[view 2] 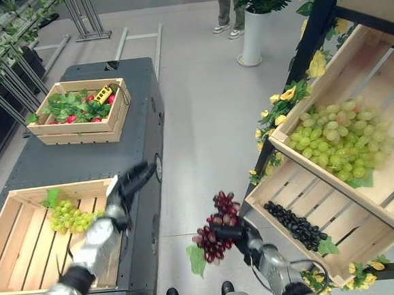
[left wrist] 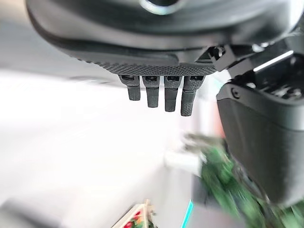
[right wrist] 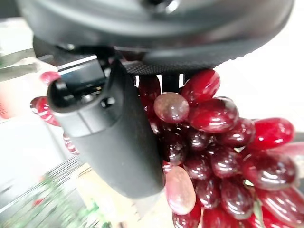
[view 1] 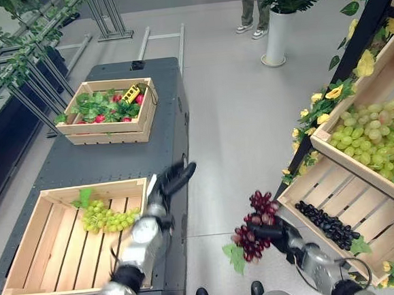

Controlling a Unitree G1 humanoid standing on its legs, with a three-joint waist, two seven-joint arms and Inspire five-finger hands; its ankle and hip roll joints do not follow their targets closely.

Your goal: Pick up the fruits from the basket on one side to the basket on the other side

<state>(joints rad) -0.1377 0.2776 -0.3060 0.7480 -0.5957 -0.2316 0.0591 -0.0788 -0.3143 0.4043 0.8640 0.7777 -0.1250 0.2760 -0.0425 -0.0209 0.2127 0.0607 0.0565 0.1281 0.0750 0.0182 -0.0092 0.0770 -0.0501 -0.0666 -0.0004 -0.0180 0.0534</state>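
i see the near crate (view 1: 28, 253) on the desk (view 1: 82, 163), well off to my right hand's (view 1: 275, 233) left. that hand is clenched round the red grapes (view 1: 254, 225), hanging over the floor. my left hand (view 1: 169, 184) hovers slack-fingered beside the crate.

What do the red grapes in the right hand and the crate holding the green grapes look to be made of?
Red grapes: likely plastic, going by their glossy, hard highlights and uniform berries. Crate: unfinished pale wood, with slats, grain and gaps showing. Right hand grips the bunch.
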